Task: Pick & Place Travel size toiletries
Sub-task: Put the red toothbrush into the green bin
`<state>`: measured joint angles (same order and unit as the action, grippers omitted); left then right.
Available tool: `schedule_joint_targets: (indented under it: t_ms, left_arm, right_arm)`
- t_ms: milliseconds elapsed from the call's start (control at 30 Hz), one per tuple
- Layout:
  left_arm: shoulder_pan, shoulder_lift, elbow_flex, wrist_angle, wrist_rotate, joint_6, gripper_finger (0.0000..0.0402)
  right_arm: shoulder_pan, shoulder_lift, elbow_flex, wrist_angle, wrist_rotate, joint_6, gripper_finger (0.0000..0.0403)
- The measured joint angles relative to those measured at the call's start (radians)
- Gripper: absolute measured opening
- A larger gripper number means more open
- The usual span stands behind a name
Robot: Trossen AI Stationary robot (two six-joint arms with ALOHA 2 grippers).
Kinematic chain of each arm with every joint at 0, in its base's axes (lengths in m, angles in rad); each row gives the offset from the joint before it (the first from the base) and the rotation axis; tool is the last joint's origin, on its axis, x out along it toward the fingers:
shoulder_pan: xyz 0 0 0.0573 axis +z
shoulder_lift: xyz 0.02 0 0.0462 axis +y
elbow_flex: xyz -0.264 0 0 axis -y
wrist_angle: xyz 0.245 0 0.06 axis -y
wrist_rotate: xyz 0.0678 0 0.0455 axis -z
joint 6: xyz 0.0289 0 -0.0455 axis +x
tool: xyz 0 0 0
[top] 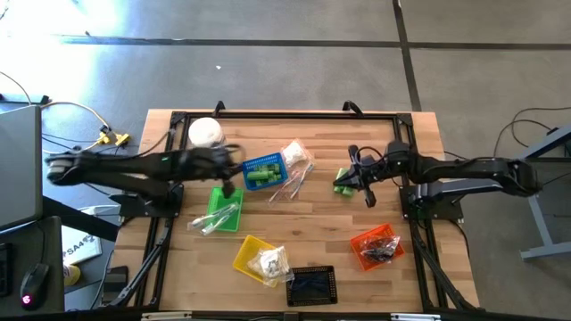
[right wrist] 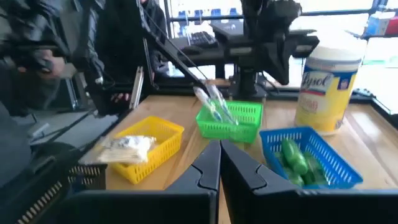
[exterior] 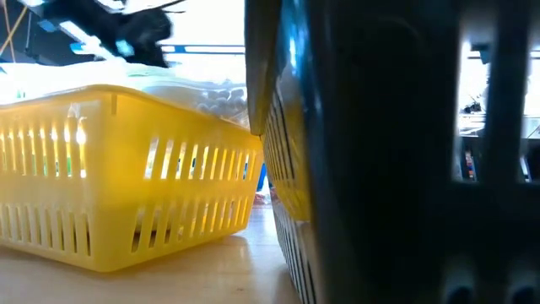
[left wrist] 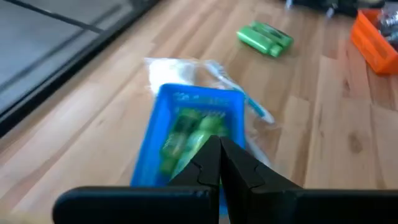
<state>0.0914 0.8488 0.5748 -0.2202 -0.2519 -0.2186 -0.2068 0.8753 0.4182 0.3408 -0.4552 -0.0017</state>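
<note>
The toiletries are partly sorted. Green bottles lie in a blue basket (top: 263, 170) (left wrist: 189, 134). Clear sachets with sticks sit in a green basket (top: 223, 208) (right wrist: 231, 119). White packets fill a yellow basket (top: 258, 259) (right wrist: 147, 147), and dark pieces an orange basket (top: 376, 246). Loose on the table lie a pair of green bottles (top: 343, 183) (left wrist: 265, 37) and clear sachets (top: 293, 171). My left gripper (top: 236, 168) (left wrist: 219, 151) hovers shut by the blue basket's left end. My right gripper (top: 356, 173) (right wrist: 219, 152) hangs shut over the loose green bottles.
A big white-lidded jar (top: 205, 132) (right wrist: 327, 87) stands at the far left. A black basket (top: 310, 284) sits at the near edge and fills most of the low view (exterior: 396, 152), next to the yellow basket (exterior: 126, 198). Bare wood shows at the far right.
</note>
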Motion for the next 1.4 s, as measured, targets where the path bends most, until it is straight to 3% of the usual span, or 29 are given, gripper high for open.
schedule_joint_targets:
  t_ms: [267,533,633,767,1000,1400]
  left_arm:
    - [-0.022,0.558,0.455,-0.294,0.031,0.047,0.0020]
    - [-0.128,0.877,0.768,-0.476,0.030,0.095,0.0129]
    - [-0.161,0.944,0.823,-0.524,0.031,0.084,0.0166]
    - [-0.171,0.991,0.846,-0.528,0.035,-0.043,0.0190]
    - [-0.171,1.035,0.842,-0.559,0.041,-0.147,0.0195]
    - [-0.162,1.075,0.835,-0.571,0.039,-0.148,0.0195]
  right_arm:
    - [0.038,0.000,-0.063,0.021,0.092,-0.007,0.0002]
    - [0.038,0.000,-0.107,0.070,0.084,-0.018,0.0002]
    - [0.038,0.000,-0.107,0.069,0.075,-0.021,0.0002]
    - [0.038,0.000,-0.107,0.068,0.055,-0.021,0.0002]
    - [0.038,0.000,-0.105,0.061,0.027,-0.016,0.0002]
    - [0.077,0.000,-0.105,0.056,0.036,-0.019,0.0002]
